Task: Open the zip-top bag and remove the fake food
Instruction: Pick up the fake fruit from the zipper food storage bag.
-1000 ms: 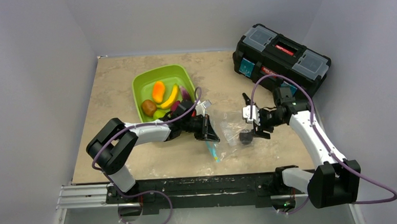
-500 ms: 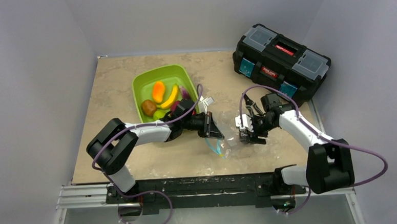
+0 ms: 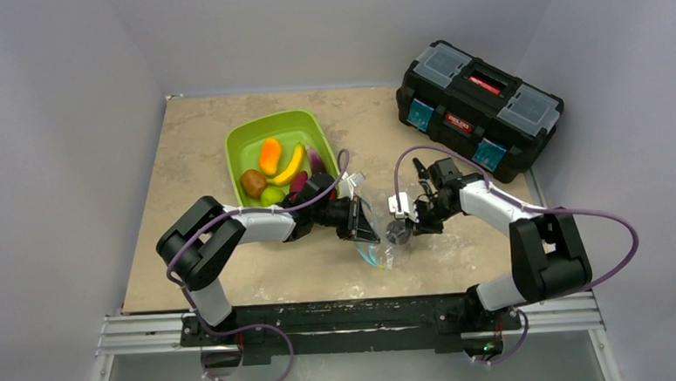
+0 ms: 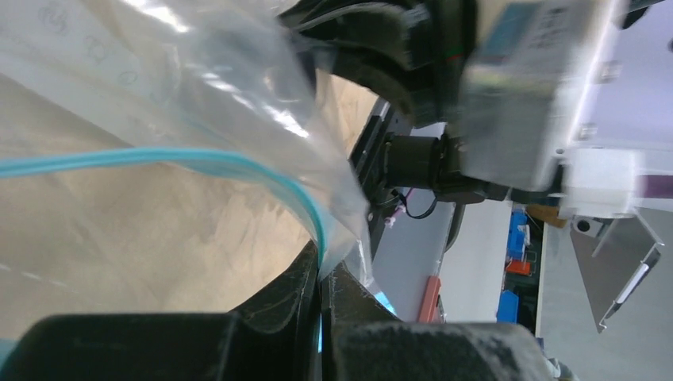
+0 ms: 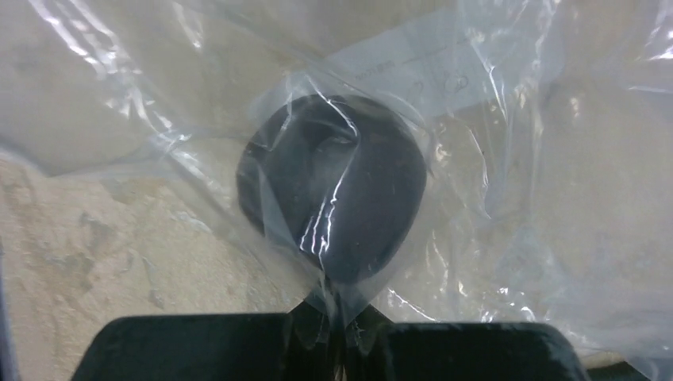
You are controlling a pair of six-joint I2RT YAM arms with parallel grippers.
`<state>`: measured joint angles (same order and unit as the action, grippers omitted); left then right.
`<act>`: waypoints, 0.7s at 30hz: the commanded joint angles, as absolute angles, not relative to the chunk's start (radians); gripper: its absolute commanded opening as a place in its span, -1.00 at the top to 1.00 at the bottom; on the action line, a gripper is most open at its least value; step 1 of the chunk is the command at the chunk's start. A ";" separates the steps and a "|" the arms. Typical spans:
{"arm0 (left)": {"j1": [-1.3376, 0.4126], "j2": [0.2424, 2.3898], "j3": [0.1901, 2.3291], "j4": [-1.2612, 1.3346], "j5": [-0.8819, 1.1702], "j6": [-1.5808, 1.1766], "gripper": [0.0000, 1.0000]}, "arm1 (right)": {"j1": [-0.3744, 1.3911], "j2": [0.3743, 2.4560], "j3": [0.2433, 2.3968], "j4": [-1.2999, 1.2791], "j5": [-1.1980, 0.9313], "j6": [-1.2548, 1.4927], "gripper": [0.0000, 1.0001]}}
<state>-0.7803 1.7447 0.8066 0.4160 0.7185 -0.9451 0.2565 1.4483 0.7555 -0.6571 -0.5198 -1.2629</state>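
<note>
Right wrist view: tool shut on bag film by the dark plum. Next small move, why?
Probably raise the right tool slightly: it pinches the clear crinkly plastic zip-top bag beside the dark round plastic plum inside, while the left tool clamps the teal zipper strip. Lifting should roll the plum toward that edge.

Clear bag (image 3: 383, 256) with teal zipper strip (image 4: 159, 156), dark plum (image 5: 332, 190) inside.
Bag crumpled, plastic tight over the plum; banana (image 3: 289, 165), orange piece (image 3: 269, 156), kiwi (image 3: 253, 183), pear (image 3: 272, 195) and eggplant (image 3: 315, 160) lie together in the green tray (image 3: 265, 123).
</note>
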 commanded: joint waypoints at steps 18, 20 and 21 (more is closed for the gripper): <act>-0.808 1.764 0.912 0.123 0.657 -0.780 1.00 | 0.279 1.351 0.852 -0.817 -0.625 -1.421 -0.98; -0.811 1.764 0.914 0.117 0.656 -0.776 1.00 | 0.281 1.357 0.835 -0.817 -0.589 -1.437 -0.98; -0.811 1.764 0.914 0.116 0.655 -0.776 1.00 | 0.281 1.355 0.822 -0.816 -0.577 -1.446 -0.97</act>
<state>-0.8009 1.7580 0.8761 0.1257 0.6544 -0.8097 0.2752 1.3525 0.8429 -0.8356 -0.6373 -1.4143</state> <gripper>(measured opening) 0.006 0.987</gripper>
